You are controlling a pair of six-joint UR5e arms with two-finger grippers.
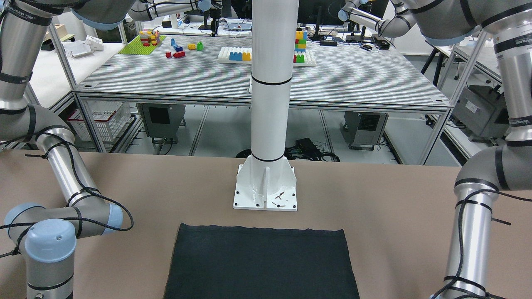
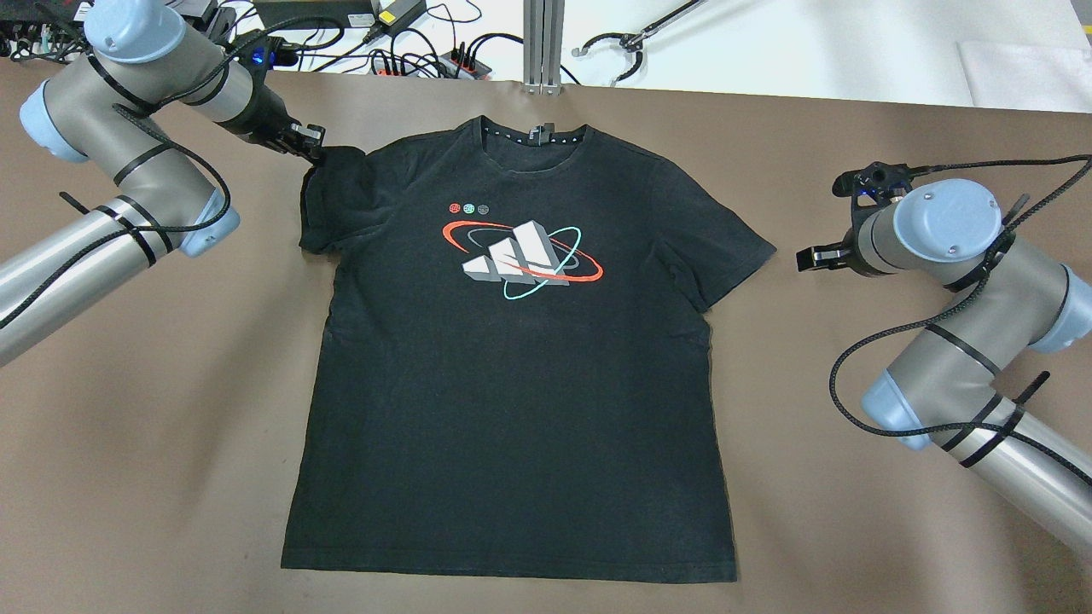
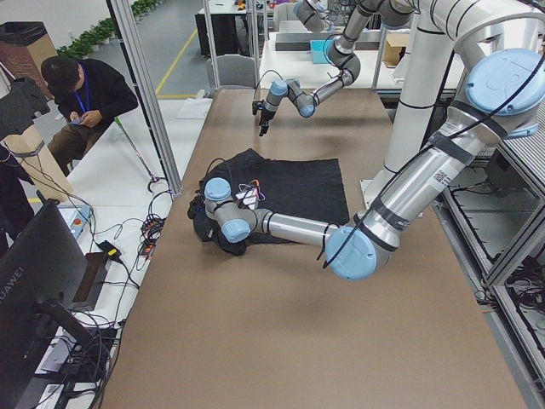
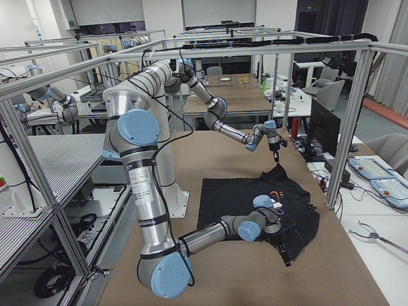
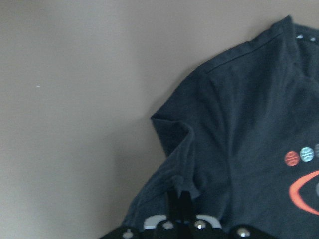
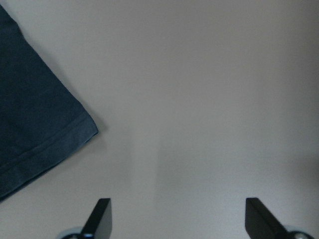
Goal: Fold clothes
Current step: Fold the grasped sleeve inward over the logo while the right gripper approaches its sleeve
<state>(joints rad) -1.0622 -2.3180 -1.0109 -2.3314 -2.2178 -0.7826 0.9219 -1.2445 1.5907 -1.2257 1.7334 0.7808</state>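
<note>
The clothes are a black T-shirt (image 2: 512, 367) with a red, white and teal print, lying flat and face up on the brown table; its bottom hem (image 1: 262, 261) shows in the front-facing view. My left gripper (image 2: 314, 152) is shut on the shirt's left sleeve (image 2: 337, 196), which is bunched and turned inward. The left wrist view shows the closed gripper (image 5: 179, 199) pinching that sleeve's fabric (image 5: 174, 134). My right gripper (image 2: 802, 258) stands open just beyond the other sleeve, holding nothing. In the right wrist view this gripper (image 6: 178, 201) is spread wide above bare table, the sleeve hem (image 6: 35, 124) at left.
The white pillar's base plate (image 1: 266, 189) is bolted to the table beside the shirt's hem. Cables and power strips (image 2: 426, 51) lie past the far table edge. A person (image 3: 85, 94) sits off the table's far side. Bare brown table (image 2: 128, 426) surrounds the shirt.
</note>
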